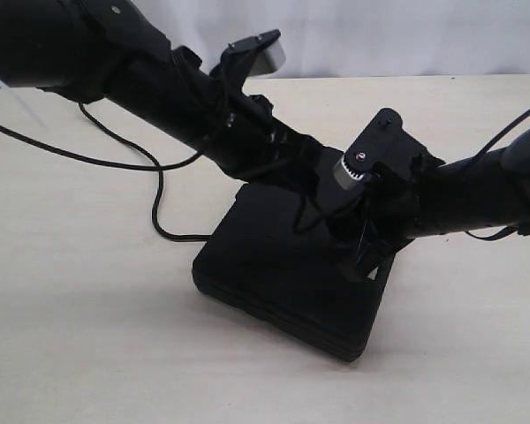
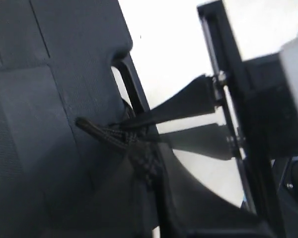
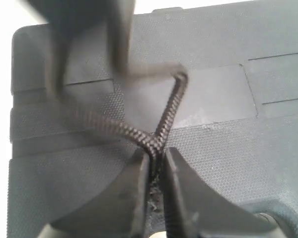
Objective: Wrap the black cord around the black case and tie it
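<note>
Two arms meet over the black case point(image 1: 274, 291), which lies flat on the pale table point(image 1: 71, 344). We see the right gripper point(image 3: 155, 157) above the case's textured top. Its two fingers point(image 3: 134, 193) are pressed together, with the black cord point(image 3: 171, 106) pinched between their tips. From that pinch two braided strands spread in a V over the case. One slants across a ribbed panel toward the case's corner. The other climbs to a sharp bend and runs into a blurred dark shape we cannot identify.

In the left wrist view the cord lies against the case beside its cut-out handle point(image 2: 125, 82), and a tapered finger of the right gripper reaches in to the same spot. The left gripper point(image 1: 322, 199) hangs over the middle of the case, close against the right one. Its fingers are shut, but so dark and so near the camera that we cannot tell whether they are clamped on the cord. A thin black line point(image 1: 159, 190) trails over the table away from the case; cord or cable, we cannot say.
</note>
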Available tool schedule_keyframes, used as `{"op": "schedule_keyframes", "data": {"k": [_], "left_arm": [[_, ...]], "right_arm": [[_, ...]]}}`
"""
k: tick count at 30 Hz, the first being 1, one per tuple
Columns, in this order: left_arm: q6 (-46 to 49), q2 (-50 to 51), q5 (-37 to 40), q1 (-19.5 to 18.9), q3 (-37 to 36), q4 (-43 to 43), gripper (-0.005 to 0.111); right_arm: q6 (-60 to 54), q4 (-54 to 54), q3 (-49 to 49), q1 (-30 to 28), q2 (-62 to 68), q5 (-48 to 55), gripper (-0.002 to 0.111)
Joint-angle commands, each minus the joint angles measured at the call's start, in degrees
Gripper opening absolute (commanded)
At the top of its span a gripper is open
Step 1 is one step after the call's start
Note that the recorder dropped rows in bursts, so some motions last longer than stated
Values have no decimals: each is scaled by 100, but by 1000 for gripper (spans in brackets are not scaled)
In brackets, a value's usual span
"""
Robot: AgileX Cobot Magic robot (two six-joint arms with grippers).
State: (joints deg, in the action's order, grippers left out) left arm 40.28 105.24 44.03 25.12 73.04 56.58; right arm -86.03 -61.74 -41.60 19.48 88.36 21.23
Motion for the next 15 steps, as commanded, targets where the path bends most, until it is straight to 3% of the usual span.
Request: {"op": "schedule_keyframes", "data": {"k": [1,7,10,13,15], "left_arm": [[12,239,-21,66,35,-62,0],[12,170,-247,-117,35,-190,0],[12,76,-264,-306,35,-190,0],[12,-58,-216,-533,35,-180,0],[12,-72,-122,-592,35,-180,0]], "right_arm": [[-52,-56,-30,0,-82,23,4],[-52,-56,-30,0,-82,105,8],[-5,-35,-30,0,-82,143,25],[-5,-35,-30,0,-212,168,58],[-5,-14,-30,0,-357,214,66]]}}
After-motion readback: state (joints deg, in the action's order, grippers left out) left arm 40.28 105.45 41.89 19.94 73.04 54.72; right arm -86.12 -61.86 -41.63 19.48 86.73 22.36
